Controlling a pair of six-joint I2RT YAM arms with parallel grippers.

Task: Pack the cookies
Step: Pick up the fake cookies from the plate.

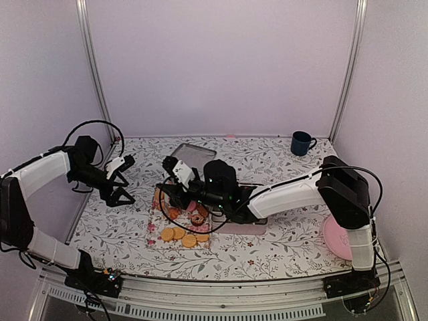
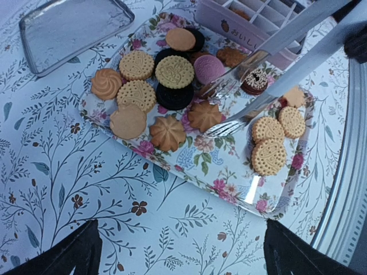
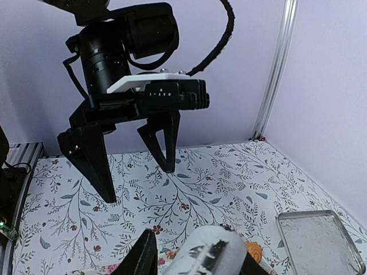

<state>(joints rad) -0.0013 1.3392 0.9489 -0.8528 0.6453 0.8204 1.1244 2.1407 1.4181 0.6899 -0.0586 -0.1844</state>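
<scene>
— Over the floral tray (image 2: 229, 172), your right tool (image 3: 195, 260) is closed around the handle of metal tongs (image 2: 309, 69). The tong tips hang apart just above the tray's middle, with nothing between them. Your cookies (image 2: 175, 71) lie loose on the tray, several overlapping: mostly golden, some dark, one pink.

— And the other arm? What sits around the tray?

— Your left tool (image 2: 183, 258) hovers left of the tray, above the tabletop (image 2: 86, 189), fingers spread wide and empty. A pink divided box (image 2: 243, 37) stands just beside the tray's right edge. A metal lid (image 2: 69, 28) lies behind the tray.

— So what could go wrong?

— Because the cookies overlap, closing the tongs there may pinch two at once or flick one off the tray. Thin round biscuits will likely slip from smooth tips if you squeeze off-centre, and crack if you squeeze hard. The handle might twist in your right tool; how firm that hold is, I cannot tell. Nothing steadies the tray, so a push may shove it against the box.
</scene>
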